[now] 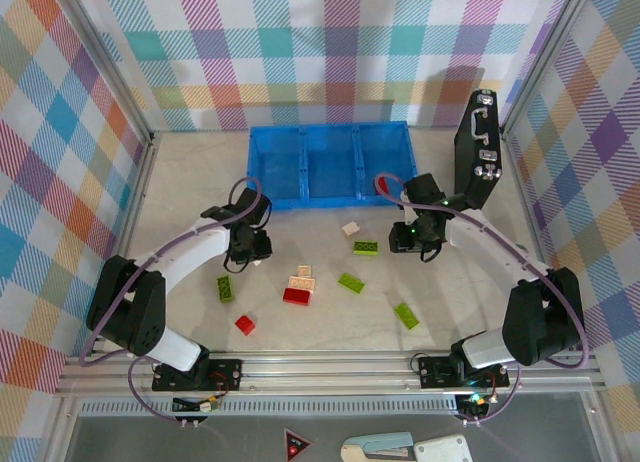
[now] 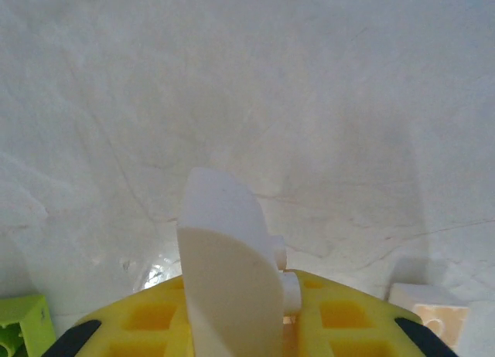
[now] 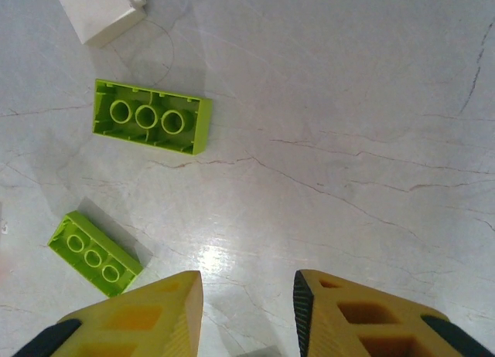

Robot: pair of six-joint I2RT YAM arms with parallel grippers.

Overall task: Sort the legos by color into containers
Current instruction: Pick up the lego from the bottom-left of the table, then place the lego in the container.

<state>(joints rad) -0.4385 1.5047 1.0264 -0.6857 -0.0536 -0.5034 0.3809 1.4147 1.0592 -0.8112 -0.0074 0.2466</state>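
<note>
Legos [image 1: 296, 296] scattered on the worktop [image 1: 320, 334] before the blue tray [image 1: 330, 198].
Left fingers [image 2: 139, 326] clamp a white lego [image 2: 228, 287]; right fingers [image 3: 147, 318] stand slightly apart over bare worktop beside two green legos [image 3: 151, 116].

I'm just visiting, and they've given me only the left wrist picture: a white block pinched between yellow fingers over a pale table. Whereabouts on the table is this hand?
Observer: From above, the left gripper, holding that white lego, is left of centre, on the near side of the blue tray and apart from it.
Operator: Is anything in that tray?
Observer: Yes, a red lego in its right compartment.
Operator: And the other arm?
Observer: The right gripper hangs beside a lime green lego, right of centre.
</note>
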